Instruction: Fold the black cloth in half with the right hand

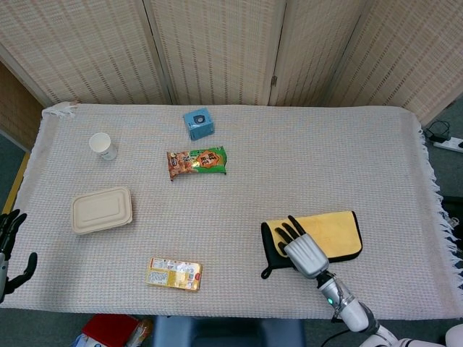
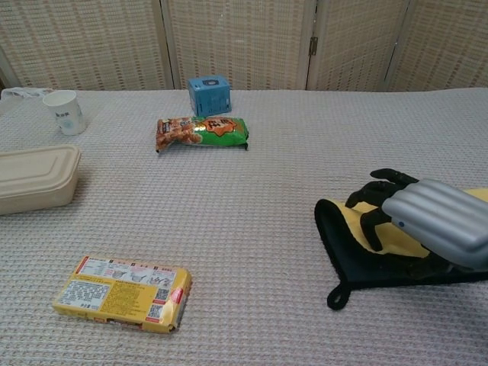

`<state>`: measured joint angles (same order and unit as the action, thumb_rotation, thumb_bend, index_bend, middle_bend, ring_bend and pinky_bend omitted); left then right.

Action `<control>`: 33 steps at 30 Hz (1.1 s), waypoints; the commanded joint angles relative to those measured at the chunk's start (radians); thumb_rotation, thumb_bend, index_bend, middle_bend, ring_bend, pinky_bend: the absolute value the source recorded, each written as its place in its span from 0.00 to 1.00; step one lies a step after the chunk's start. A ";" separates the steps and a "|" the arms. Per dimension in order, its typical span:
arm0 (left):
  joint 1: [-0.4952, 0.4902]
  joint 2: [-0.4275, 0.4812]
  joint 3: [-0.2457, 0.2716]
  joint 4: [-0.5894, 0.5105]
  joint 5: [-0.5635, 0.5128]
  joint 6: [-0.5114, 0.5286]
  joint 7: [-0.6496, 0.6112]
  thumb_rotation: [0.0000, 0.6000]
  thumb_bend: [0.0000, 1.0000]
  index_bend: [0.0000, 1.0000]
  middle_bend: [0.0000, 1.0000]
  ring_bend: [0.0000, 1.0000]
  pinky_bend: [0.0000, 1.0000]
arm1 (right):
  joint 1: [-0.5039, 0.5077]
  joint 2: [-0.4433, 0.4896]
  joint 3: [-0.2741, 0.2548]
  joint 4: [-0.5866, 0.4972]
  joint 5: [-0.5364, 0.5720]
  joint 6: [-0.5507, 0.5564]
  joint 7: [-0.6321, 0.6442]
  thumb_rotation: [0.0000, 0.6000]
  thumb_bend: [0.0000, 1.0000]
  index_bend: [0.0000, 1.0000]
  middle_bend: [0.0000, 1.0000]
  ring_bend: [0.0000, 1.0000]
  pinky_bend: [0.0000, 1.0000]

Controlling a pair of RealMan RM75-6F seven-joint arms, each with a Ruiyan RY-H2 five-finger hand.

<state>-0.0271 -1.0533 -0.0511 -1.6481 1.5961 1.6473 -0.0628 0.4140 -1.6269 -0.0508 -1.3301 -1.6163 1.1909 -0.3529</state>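
The black cloth (image 1: 270,249) lies at the near right of the table, its yellow face (image 1: 337,230) turned up over the black layer. In the chest view the cloth (image 2: 343,255) shows a black edge and a small loop at its near left corner. My right hand (image 1: 304,248) rests on the cloth's left part with its fingers (image 2: 379,200) partly closed at the yellow layer. My left hand (image 1: 11,249) is off the table's near left edge, fingers apart and empty.
On the table stand a blue box (image 1: 198,123), a snack bag (image 1: 197,161), a paper cup (image 1: 103,146), a beige lidded container (image 1: 102,210) and a yellow packet (image 1: 174,274). The fringed table edge (image 1: 434,188) runs to the right of the cloth.
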 commanded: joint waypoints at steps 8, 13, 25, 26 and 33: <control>0.003 0.001 -0.002 -0.001 -0.002 0.006 -0.001 1.00 0.54 0.00 0.08 0.00 0.00 | 0.021 0.054 -0.010 -0.124 0.049 -0.097 0.020 1.00 0.45 0.66 0.23 0.15 0.02; 0.004 0.001 -0.002 -0.002 -0.001 0.006 0.000 1.00 0.54 0.00 0.08 0.00 0.00 | 0.024 0.051 -0.013 -0.121 0.041 -0.100 0.028 1.00 0.45 0.66 0.23 0.15 0.02; 0.006 0.003 -0.007 -0.009 -0.016 0.005 0.002 1.00 0.56 0.00 0.08 0.00 0.00 | 0.047 0.103 -0.022 -0.172 0.096 -0.190 -0.029 1.00 0.45 0.24 0.07 0.05 0.00; 0.006 0.003 -0.007 -0.009 -0.016 0.004 0.003 1.00 0.56 0.00 0.08 0.00 0.00 | 0.047 0.110 -0.022 -0.179 0.095 -0.187 -0.030 1.00 0.45 0.20 0.06 0.04 0.00; 0.003 0.000 -0.007 -0.011 -0.017 -0.004 0.012 1.00 0.56 0.00 0.08 0.00 0.00 | 0.040 0.160 -0.038 -0.224 0.065 -0.161 -0.012 1.00 0.45 0.00 0.02 0.01 0.00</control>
<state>-0.0242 -1.0537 -0.0581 -1.6585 1.5788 1.6437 -0.0510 0.4560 -1.4725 -0.0856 -1.5494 -1.5469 1.0260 -0.3684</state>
